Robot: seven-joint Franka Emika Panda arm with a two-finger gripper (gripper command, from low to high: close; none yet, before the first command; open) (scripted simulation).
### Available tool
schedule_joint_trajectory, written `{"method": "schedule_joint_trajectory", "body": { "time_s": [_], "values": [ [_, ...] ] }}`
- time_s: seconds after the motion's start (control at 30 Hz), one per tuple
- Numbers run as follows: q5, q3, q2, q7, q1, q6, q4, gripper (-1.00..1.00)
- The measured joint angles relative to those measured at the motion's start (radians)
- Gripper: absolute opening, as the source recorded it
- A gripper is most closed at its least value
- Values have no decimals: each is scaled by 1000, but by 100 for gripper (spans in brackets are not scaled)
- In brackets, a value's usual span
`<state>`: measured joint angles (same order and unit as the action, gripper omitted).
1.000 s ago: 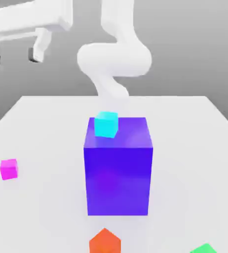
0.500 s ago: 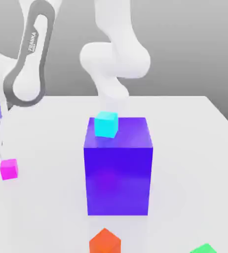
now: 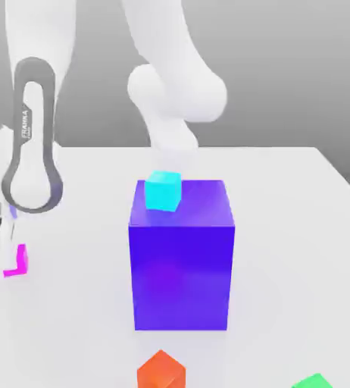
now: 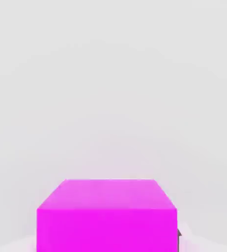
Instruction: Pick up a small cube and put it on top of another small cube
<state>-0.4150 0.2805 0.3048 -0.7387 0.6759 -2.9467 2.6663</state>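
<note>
Looks like the grasping step — gripper (image 3: 6,261) pinching the magenta cube (image 3: 22,260). Next: lift straight up, then carry it over.

Across the upper part of the exterior view lies a plain grey backdrop (image 3: 284,83), smooth and unmarked, palest along the top edge and deepening to a darker grey lower down, toward the right and left edges. Below it spreads a broad tabletop (image 3: 299,250), near white, its straight far edge running level across the frame a little above the middle. Its right edge slants down and outward to the right side of the frame. The light is bright and even, washing the surface almost to white. In the hand view, the tabletop is a pale, soft grey.
</note>
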Motion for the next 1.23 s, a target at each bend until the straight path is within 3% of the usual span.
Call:
{"method": "schedule_joint_trajectory", "body": {
  "time_s": [0.2,0.7,1.0,1.03,1.23],
  "values": [
    [237,130,-163,-167,-106,120,34,-100],
    [444,-293,-55,51,-511,338,-299,-100],
    [552,-479,78,156,-739,380,-469,-100],
    [581,-483,136,159,-774,358,-502,100],
    [595,-485,164,160,-792,346,-518,100]
  ]
}}
